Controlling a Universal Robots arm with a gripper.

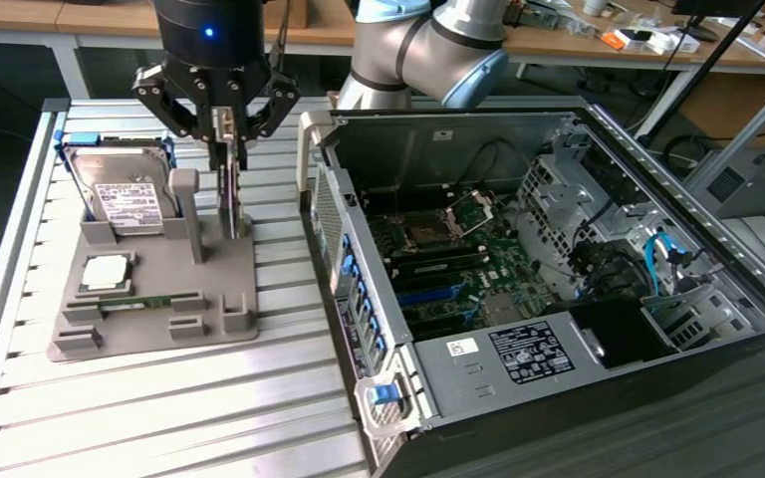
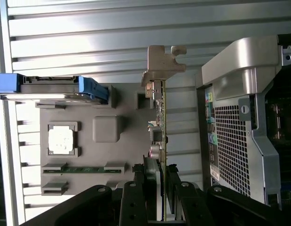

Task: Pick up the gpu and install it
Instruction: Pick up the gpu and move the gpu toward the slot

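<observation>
The gpu is a thin dark card standing on edge in a slot of the grey holder, at the exterior view's left. My gripper hangs straight above it, with its fingers down on both faces of the card's upper edge, shut on it. In the wrist view the gpu runs edge-on away from my gripper, with its silvery bracket at the far end. The card's lower edge still reaches the holder.
The holder also carries a hard drive with blue rails, a square processor and a green memory stick. The open computer case lies at the exterior view's right, its motherboard exposed. Everything stands on a slatted metal table.
</observation>
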